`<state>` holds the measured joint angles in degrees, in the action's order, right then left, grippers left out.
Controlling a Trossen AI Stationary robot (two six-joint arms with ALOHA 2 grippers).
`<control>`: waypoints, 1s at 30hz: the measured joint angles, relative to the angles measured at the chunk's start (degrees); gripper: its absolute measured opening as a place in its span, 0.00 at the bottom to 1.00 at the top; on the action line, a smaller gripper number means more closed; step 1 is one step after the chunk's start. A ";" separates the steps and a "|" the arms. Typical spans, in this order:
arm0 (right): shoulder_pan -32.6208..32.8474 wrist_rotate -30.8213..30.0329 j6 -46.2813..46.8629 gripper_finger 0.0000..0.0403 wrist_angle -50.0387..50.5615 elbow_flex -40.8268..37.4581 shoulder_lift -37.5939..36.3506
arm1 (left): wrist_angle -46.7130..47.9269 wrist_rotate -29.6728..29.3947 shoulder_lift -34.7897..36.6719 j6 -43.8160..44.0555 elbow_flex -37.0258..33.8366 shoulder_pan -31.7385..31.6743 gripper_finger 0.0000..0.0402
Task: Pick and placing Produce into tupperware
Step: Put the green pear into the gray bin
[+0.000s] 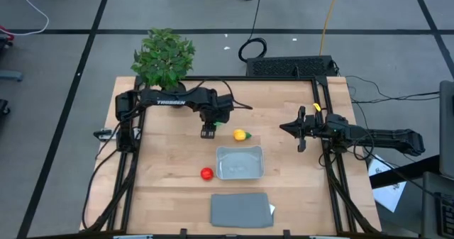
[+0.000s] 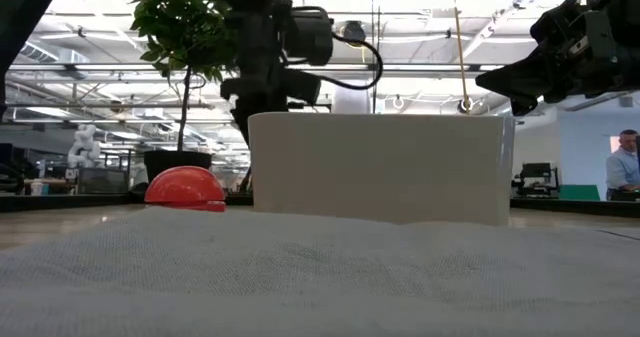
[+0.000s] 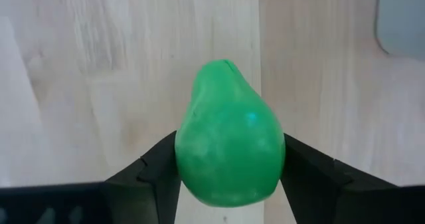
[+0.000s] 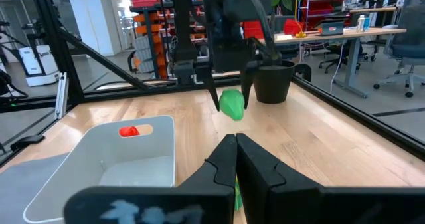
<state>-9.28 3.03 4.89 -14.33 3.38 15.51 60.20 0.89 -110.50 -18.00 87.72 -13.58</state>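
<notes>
Surface (image 1: 163, 175) carries tub (image 1: 240, 162), empty, mid-table. Left gripper (image 3: 229, 177) clamps green fruit (image 3: 229, 151) across its wide belly, lifted clear of the surface, just behind the tub. Fruit looks light, smooth, possibly slippery; belly grip suits. Right gripper (image 4: 236, 151) closed, empty, idling at right. Yellow fruit (image 1: 240, 134), red fruit (image 1: 206, 173) loose beside tub.

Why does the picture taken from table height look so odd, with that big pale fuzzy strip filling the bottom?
Low view: the grey cloth lies close to the lens, blurred; behind it the tupperware looks huge and bright windows leave the arms in silhouette. Left wrist view: the green fruit in the left gripper fills the frame, sharp.
</notes>
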 joint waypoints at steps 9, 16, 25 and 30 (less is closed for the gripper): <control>-0.01 0.00 0.00 0.00 0.02 0.00 0.00 | 5.26 0.57 0.00 -0.83 7.14 0.00 0.52; -0.01 0.00 0.00 0.00 0.02 0.00 0.00 | 10.77 0.57 0.04 -0.30 12.66 0.25 0.52; 0.00 0.00 0.00 0.00 0.02 0.00 0.00 | 13.49 0.59 0.09 -0.05 17.01 1.80 0.52; 0.00 0.00 0.02 0.00 0.02 0.00 0.00 | 15.09 0.60 0.08 0.68 19.98 2.52 0.52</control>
<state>-9.28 3.03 4.90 -14.30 3.38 15.51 75.29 1.49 -110.42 -17.32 107.70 -11.07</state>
